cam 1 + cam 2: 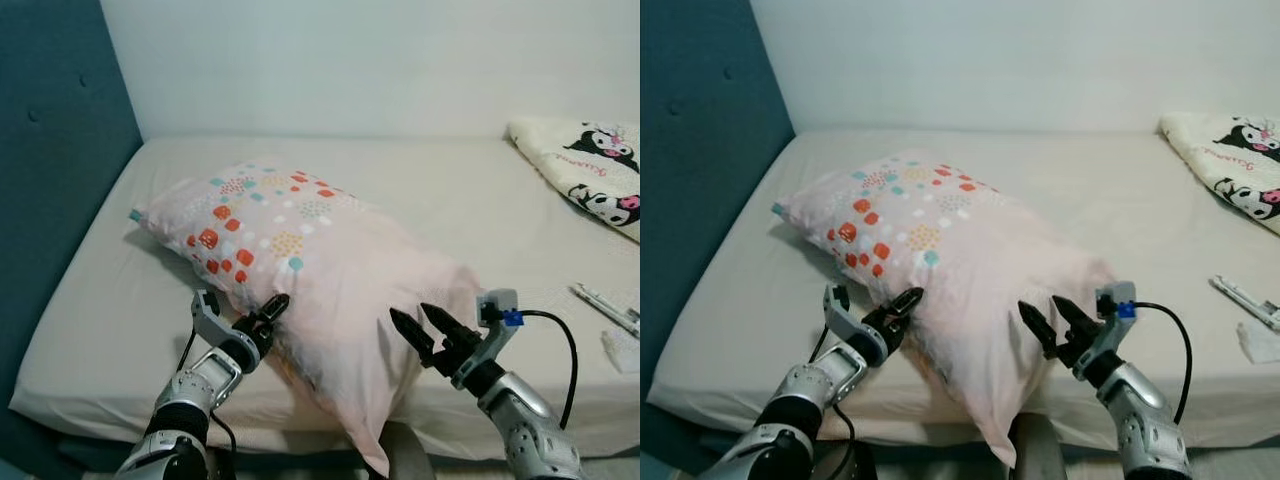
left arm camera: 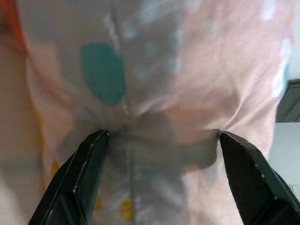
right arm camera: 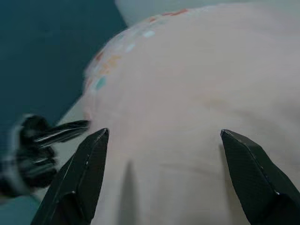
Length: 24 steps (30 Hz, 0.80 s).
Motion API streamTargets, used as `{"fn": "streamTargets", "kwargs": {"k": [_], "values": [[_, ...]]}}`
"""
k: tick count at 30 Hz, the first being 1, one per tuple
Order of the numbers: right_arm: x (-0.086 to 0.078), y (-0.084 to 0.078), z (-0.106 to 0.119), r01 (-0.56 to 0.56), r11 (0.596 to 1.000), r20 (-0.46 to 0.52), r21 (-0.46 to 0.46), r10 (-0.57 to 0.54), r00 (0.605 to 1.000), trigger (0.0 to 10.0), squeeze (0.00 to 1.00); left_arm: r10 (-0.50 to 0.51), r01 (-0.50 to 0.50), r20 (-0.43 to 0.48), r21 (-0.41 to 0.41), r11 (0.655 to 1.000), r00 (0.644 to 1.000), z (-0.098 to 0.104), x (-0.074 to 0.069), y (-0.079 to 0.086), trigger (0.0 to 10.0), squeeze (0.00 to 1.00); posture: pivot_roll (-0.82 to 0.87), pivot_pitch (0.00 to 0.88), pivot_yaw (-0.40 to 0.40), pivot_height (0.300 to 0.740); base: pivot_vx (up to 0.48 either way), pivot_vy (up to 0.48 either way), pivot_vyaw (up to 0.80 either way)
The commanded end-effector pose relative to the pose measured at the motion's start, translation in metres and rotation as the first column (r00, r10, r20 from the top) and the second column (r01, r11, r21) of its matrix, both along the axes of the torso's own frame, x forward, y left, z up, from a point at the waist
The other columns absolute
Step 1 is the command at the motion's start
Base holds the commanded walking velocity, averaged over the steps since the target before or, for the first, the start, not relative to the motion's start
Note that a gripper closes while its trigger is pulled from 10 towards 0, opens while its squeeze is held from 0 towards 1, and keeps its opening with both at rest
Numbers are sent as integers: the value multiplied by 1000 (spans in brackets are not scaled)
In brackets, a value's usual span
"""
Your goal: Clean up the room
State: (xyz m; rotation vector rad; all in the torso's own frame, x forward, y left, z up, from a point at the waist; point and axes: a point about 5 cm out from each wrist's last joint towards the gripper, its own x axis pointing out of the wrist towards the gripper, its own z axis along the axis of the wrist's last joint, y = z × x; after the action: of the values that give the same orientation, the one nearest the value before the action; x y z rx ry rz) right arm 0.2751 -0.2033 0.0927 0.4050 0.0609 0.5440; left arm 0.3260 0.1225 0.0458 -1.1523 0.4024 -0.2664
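A pale pink pillow [image 1: 320,250] with orange, teal and yellow spots lies slantwise on the beige mattress [image 1: 450,190], its near corner hanging over the front edge. My left gripper [image 1: 240,308] is at the pillow's near left side, open, both fingertips [image 2: 96,140] touching the fabric with a puckered fold between them. My right gripper [image 1: 410,312] is open at the pillow's near right side, its fingers pointing at the cloth [image 3: 187,70]; whether they touch it is unclear. In the right wrist view the left gripper [image 3: 42,140] appears beside the pillow.
A teal padded headboard [image 1: 50,200] lines the left side and a white wall runs behind the bed. A cream blanket with cartoon prints [image 1: 590,170] lies at the back right. A pen-like object [image 1: 605,305] and a small white item [image 1: 622,350] rest near the right edge.
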Motion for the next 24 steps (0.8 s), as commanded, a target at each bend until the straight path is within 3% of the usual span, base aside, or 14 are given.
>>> {"fn": "streamTargets", "kwargs": {"k": [1,3,5,6,11,18,19,21,23,24], "values": [[-3,12,5,-54,997,5,57,54,999,10000,0,3,-3,-5,-35,999,1000,0,0,-5,10000,0,-115,43,-24,490,0,0,0],[-3,14,5,-64,996,3,64,64,998,10000,0,6,-6,-7,-51,999,1000,1,0,-6,10000,0,-115,43,-24,485,0,0,0],[-10,26,6,-132,988,3,76,132,991,10000,0,14,-16,-14,-137,990,1000,7,4,-16,10000,0,-134,67,-35,475,0,0,0],[-10,26,6,-132,988,3,76,132,991,10000,0,14,-16,-14,-137,990,1000,7,4,-16,10000,0,-134,67,-35,475,0,0,0],[-23,41,6,-196,975,-25,102,200,980,10000,0,-9,18,35,-265,964,999,25,11,-43,10000,0,-158,103,-42,450,0,0,0],[-29,45,8,-203,972,-36,119,208,977,10000,0,-32,47,58,-287,957,998,33,12,-53,10000,0,-163,124,-44,446,0,0,0],[-31,44,8,-193,974,-45,116,199,979,10000,0,-62,78,69,-265,961,996,36,13,-61,10000,0,-169,143,-42,446,0,0,0],[-31,44,8,-193,974,-45,116,199,979,10000,0,-62,78,69,-265,961,996,36,13,-61,10000,0,-169,143,-42,446,0,0,0],[-33,43,7,-176,979,-58,107,183,981,10000,0,-107,119,81,-175,977,991,41,14,-75,10000,0,-169,153,-41,446,0,0,0],[-33,43,7,-176,979,-58,107,183,981,10000,0,-107,119,81,-175,977,991,41,14,-75,10000,0,-169,153,-41,446,0,0,0]]}}
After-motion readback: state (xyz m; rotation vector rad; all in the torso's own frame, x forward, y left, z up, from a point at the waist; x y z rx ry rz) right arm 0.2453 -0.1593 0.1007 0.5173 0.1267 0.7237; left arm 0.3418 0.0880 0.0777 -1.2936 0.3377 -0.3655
